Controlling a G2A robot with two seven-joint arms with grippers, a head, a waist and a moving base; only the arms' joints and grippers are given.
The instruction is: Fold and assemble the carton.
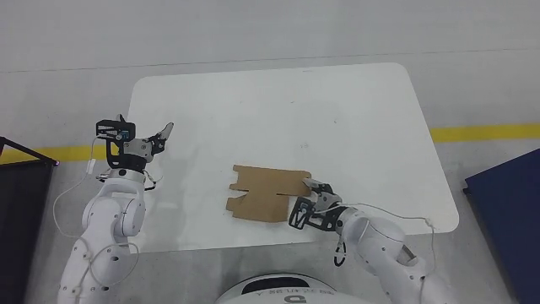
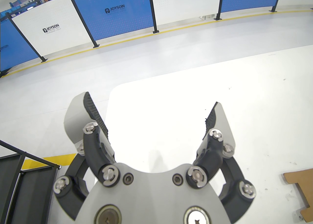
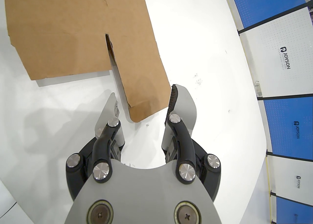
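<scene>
Carton [image 1: 266, 194] lies flat (right end effector [image 3: 144, 94] beside it).

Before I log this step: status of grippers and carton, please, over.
Left gripper open, away from carton. Right gripper open, at a carton flap. Carton flat on table.

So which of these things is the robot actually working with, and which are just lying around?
For the job: flat cardboard carton; right gripper, open at its flap; left gripper, open, away from it; table.
Just around: blue and white fence panels; yellow floor line; black rack.
</scene>
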